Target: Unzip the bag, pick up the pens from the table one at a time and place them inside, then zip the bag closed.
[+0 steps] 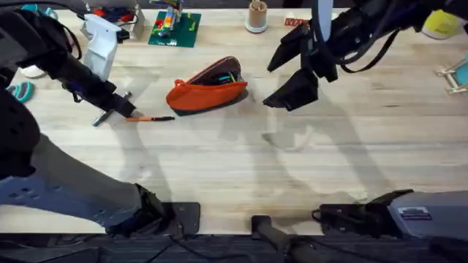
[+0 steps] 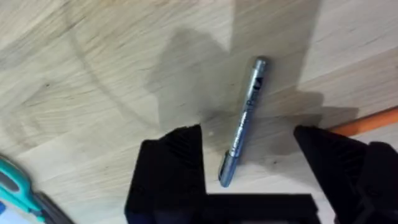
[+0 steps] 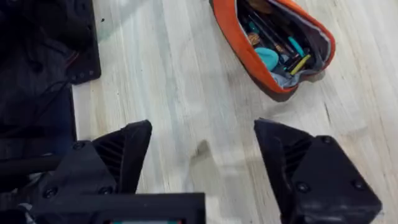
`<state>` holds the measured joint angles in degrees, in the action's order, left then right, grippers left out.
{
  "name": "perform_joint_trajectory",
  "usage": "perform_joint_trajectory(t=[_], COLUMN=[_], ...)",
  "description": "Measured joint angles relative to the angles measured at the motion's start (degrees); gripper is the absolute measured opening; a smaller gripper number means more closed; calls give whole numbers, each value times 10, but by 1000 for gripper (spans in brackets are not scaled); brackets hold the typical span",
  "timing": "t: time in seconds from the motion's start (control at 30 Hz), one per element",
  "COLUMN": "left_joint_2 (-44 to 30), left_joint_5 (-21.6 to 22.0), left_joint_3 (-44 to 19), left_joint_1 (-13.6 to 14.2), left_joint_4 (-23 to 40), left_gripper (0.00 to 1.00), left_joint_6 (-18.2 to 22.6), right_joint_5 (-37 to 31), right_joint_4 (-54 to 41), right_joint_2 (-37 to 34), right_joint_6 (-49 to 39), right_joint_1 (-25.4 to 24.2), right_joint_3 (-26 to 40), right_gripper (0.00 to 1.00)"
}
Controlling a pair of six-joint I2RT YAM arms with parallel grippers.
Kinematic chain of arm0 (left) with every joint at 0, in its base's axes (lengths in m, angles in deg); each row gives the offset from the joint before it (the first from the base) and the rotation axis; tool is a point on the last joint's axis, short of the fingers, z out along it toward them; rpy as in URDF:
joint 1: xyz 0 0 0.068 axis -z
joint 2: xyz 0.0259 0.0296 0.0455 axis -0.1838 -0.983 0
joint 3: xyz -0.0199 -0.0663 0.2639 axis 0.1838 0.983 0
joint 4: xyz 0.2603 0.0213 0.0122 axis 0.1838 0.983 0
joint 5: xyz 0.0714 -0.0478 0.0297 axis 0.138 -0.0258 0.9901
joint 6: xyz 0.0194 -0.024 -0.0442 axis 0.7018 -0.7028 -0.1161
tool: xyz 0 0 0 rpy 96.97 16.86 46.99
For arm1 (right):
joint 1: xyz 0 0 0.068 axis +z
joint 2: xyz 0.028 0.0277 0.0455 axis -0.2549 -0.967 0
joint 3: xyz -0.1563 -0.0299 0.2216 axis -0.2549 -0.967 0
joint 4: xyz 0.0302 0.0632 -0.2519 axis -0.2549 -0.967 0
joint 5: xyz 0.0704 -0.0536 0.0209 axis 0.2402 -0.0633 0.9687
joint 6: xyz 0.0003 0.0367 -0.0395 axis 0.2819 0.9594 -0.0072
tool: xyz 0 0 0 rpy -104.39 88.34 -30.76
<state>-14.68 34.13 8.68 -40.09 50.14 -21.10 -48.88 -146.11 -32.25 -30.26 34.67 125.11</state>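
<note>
green brick toy [image 1: 174, 28], wooden cup [image 1: 257, 16], white device [image 1: 101, 45], teal scissors [image 2: 17, 190]

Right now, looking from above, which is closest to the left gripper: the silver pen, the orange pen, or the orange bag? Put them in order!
From the left gripper outward:
1. The silver pen, lying right under it, between the open fingers.
2. The orange pen, just beside it, toward the middle of the table.
3. The orange bag, farthest, unzipped near the table's centre.
</note>
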Motion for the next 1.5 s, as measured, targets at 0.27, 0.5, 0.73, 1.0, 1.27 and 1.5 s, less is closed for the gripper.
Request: perform_joint_trajectory(t=[0.27, 0.5, 0.73, 1.0, 1.27, 1.5], left_joint_2=[-3, -7, -7, -7, 25, 122], left_joint_5=[-6, -6, -6, -14, -62, -110], left_joint_3=[-1, -1, -2, -2, -15, -32], left_joint_1=[0, 1, 2, 1, 1, 4], left_joint_4=[4, 6, 5, -60, -65, -65], left_gripper=[617, 56, 45, 42, 42, 42], left_joint_6=[3, 6, 6, -7, -21, -56], right_joint_5=[0, 0, 0, 0, 0, 0], right_joint_4=[0, -2, -2, -2, -2, -2], right_joint_2=[0, 0, 0, 0, 0, 0], right_joint_6=[0, 0, 0, 0, 0, 0], right_joint_1=[0, 0, 0, 0, 0, 0], right_joint_3=[0, 0, 0, 0, 0, 0], right_gripper=[996, 996, 996, 996, 995, 995])
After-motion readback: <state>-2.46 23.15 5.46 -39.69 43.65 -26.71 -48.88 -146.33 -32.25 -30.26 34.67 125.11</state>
